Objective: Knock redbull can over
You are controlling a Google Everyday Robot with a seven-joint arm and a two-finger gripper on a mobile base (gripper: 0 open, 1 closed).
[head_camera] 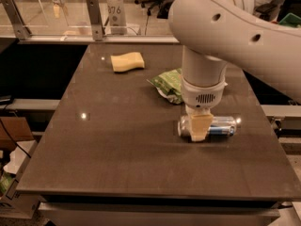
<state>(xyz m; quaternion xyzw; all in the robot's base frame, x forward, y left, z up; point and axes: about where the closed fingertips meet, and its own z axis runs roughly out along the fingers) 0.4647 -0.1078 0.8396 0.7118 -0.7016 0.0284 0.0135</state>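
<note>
Gripper point(198, 127) low over the right part of the bench point(117, 149), pointing straight down from the white arm point(221, 27). Open or closed: cannot tell, since only its beige front face shows.

Redbull can point(223, 125) lies on its side on the bench directly behind the gripper, long axis running left-right. Its silver end pokes out just left of the gripper and its blue-and-silver body extends to the right. Gripper overlaps the can's middle; contact not clear.

1 green chip bag point(168, 83) near, behind and slightly left of the gripper.

1 yellow sponge point(127, 61) well apart, far behind and to the left.
</note>
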